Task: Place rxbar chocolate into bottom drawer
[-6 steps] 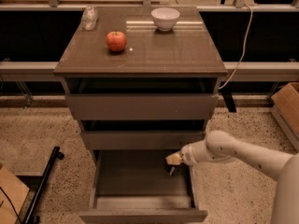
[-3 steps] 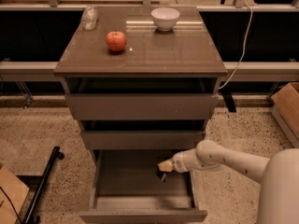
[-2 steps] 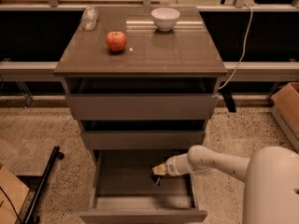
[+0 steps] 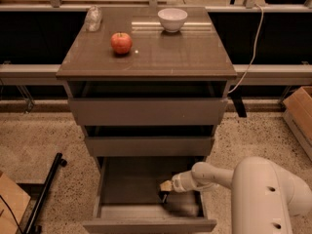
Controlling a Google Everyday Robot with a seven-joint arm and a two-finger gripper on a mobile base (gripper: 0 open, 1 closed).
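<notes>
The bottom drawer [image 4: 126, 185] of the grey-brown cabinet is pulled open toward me, with its flat front at the lower edge of the view. My gripper [image 4: 165, 187] reaches in from the right on the white arm and sits low inside the drawer, right of its middle. It is shut on the rxbar chocolate [image 4: 163, 197], a small dark bar that hangs from the pale fingertips just above the drawer floor. Whether the bar touches the floor I cannot tell.
The two shallower drawers [image 4: 146, 112] above stand slightly open. On the cabinet top are a red apple [image 4: 121, 42], a white bowl [image 4: 172, 19] and a clear wrapped item [image 4: 92, 18]. A cardboard box [image 4: 298, 112] stands at the right and a black rod [image 4: 46, 191] lies at the left.
My arm has swung left and lower into the open bottom drawer, carrying the dark bar from the drawer's right side toward its middle.
</notes>
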